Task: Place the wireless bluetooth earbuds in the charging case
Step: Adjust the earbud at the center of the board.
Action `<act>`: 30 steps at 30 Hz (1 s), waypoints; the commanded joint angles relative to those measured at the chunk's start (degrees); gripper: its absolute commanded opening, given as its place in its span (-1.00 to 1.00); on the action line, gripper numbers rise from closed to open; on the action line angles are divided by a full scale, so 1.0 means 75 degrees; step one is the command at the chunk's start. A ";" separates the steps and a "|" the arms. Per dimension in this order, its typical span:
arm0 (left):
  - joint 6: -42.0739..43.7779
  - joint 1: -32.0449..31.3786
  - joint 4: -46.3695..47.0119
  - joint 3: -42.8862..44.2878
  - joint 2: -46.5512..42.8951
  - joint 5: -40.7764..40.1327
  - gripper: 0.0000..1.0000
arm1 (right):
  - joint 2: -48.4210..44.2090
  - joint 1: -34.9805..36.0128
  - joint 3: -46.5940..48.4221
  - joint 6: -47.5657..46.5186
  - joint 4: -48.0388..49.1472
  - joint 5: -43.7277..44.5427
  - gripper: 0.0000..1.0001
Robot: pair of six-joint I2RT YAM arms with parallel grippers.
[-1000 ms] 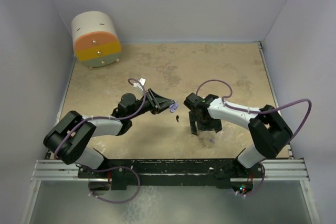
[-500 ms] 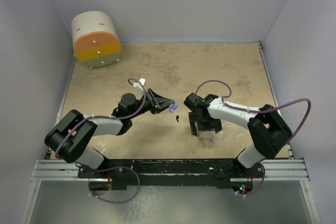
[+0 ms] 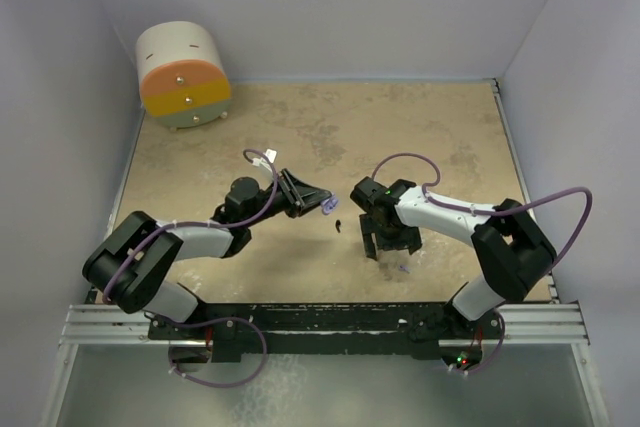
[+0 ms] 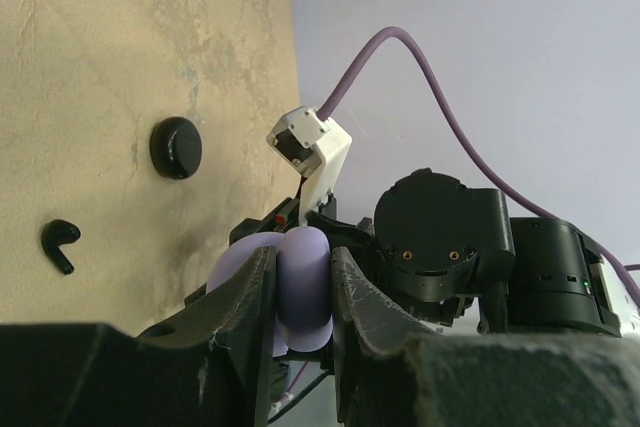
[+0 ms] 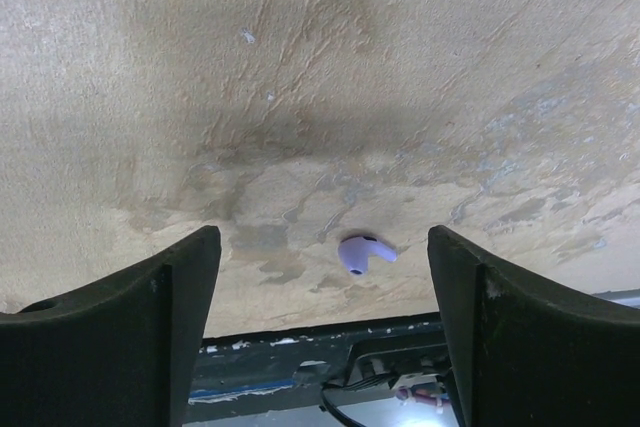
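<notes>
Holding the lavender charging case (image 4: 303, 287) clamped in my left fingers (image 4: 250, 297), I keep my right fingers (image 5: 150, 327) wide over a lavender earbud (image 5: 362, 252) lying on the desk (image 5: 300, 67) between them — not touched yet. Next I should lower, close softly on it and carry it to the case — a black earbud (image 4: 60, 244) waits apart.

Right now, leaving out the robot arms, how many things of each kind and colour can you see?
Purple earbud: 1
Black earbud: 1
Purple case: 1
Black round disc: 1
Round drawer box: 1
Total: 5
</notes>
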 commanded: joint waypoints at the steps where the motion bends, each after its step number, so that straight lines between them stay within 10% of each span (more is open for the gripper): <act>1: 0.0271 0.0059 0.0102 0.0338 -0.0245 -0.0112 -1.00 | 0.0004 -0.0030 0.0210 -0.0107 -0.0170 -0.0079 0.71; 17: 0.1087 -0.0324 -0.0941 0.0488 -0.0801 -0.0505 -1.00 | -0.0595 -0.1102 0.2636 0.0727 0.0019 0.1602 0.96; 30: 0.1284 -0.1372 -0.1192 0.0505 -0.0777 -0.1481 -1.00 | -0.1657 -0.2434 0.1777 -0.0276 0.1084 0.1356 1.00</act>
